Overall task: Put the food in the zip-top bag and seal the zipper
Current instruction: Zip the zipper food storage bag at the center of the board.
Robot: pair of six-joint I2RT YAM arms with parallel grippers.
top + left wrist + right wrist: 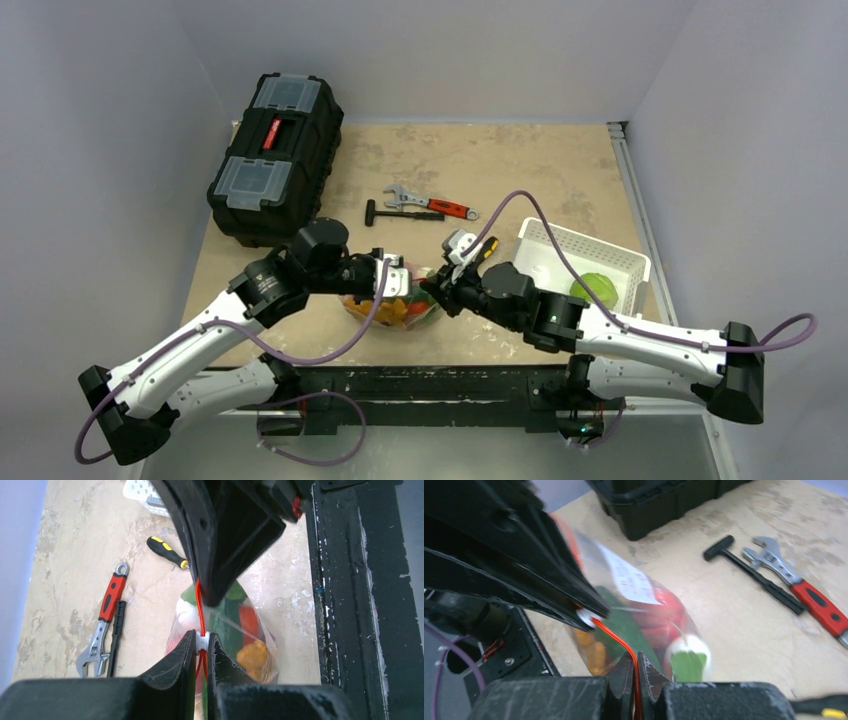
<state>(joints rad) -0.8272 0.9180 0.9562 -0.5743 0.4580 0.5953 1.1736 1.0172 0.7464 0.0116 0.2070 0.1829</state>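
Note:
The clear zip-top bag [400,310] hangs between my two grippers near the table's front edge. It holds food: orange pieces [252,655], a green piece [226,617], a red piece [659,612] and a white radish with a green top [689,652]. My left gripper [201,642] is shut on the white slider [202,640] of the orange-red zipper [200,602]. My right gripper [636,660] is shut on the zipper strip [616,637], a short way from the slider [586,617]. One leafy green [598,290] lies in the white basket.
A black toolbox [277,155] stands at the back left. A red-handled wrench [430,203], a black T-handle tool [400,215] and a yellow-black screwdriver [166,551] lie behind the bag. The white slotted basket [580,252] sits at the right.

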